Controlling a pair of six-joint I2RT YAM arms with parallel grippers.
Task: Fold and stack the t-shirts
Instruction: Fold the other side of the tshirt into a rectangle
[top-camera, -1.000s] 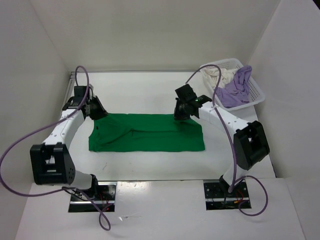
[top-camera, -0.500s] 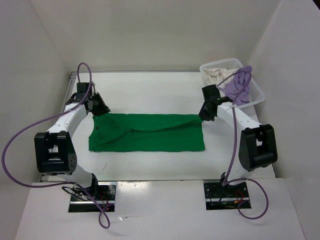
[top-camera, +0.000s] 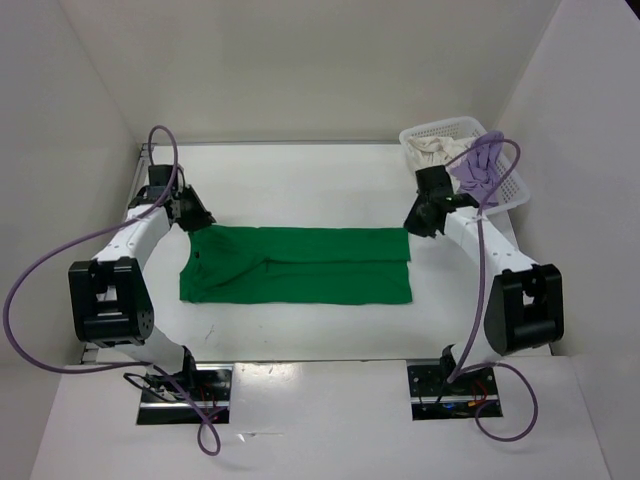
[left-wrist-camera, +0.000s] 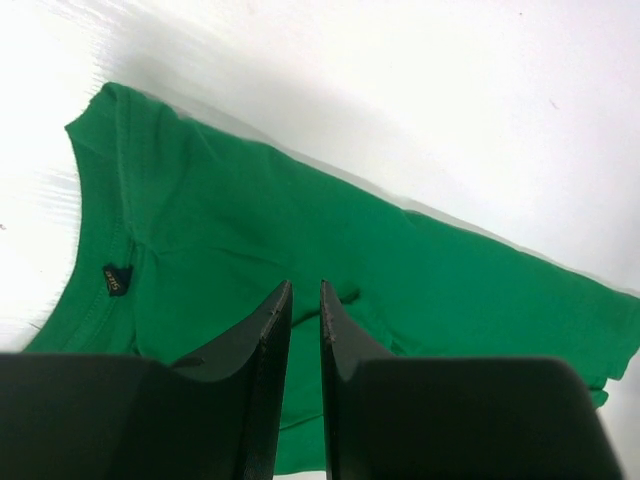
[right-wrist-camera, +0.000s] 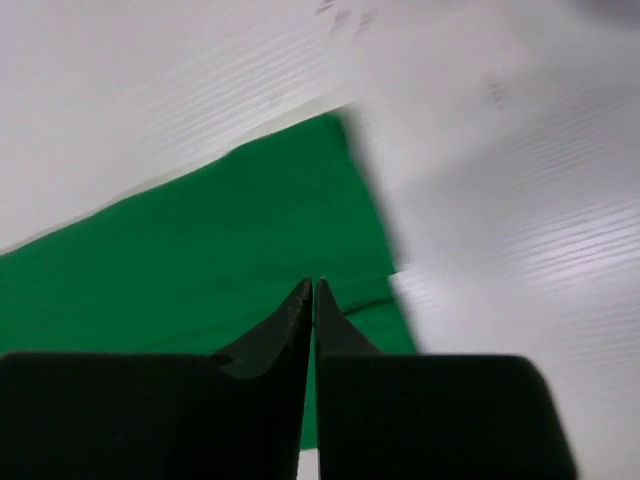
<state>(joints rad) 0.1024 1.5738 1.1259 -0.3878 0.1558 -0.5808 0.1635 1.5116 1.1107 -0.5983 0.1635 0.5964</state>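
- Left gripper (left-wrist-camera: 300, 300): jaws nearly pressed together with a thin slit, holding nothing, above the collar end.
- Green t-shirt (top-camera: 300, 265) lies folded flat mid-tabletop (top-camera: 300, 185).
- Right gripper (right-wrist-camera: 312, 295): jaws pressed together; the shirt's edge is blurred there.
- Lavender t-shirt (top-camera: 478, 172) and cream t-shirt (top-camera: 432, 150) lie bunched in the basket (top-camera: 515, 185), partly hidden.

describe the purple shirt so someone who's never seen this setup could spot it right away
Start at the white table and go to its far right corner, where a white mesh basket sits against the wall. The purple shirt is bunched inside it, spilling over the rim. Its lavender colour separates it from the cream shirt crumpled beside it and the green shirt spread flat mid-table.
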